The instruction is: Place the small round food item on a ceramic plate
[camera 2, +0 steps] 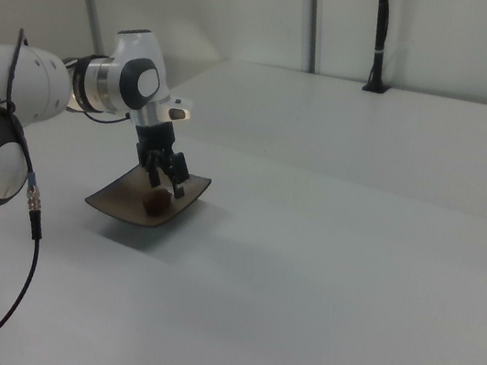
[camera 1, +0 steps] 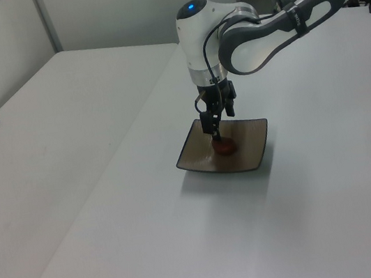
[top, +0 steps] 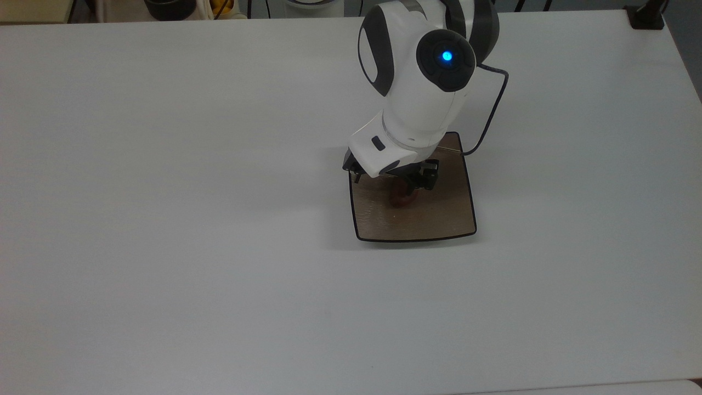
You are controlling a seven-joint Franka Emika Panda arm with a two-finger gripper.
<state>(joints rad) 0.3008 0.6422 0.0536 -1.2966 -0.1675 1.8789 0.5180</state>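
My pincer: my gripper hangs over the ceramic plate, fingers pointing down; in the left view they stand apart, released, nothing clasped between them.
Food: the small round food item lies on the plate just below my fingertips, dark reddish-brown; in the top view the small round food item peeks out from under my wrist.
Contact: whether a fingertip touches the lump I cannot tell.
Plate: the ceramic plate sits flat on the white table directly beneath me, square, tan, dark-rimmed; in the right view the ceramic plate carries the lump under my gripper.
Cable: a black cable loops off my wrist, behind my pincer in the top view.
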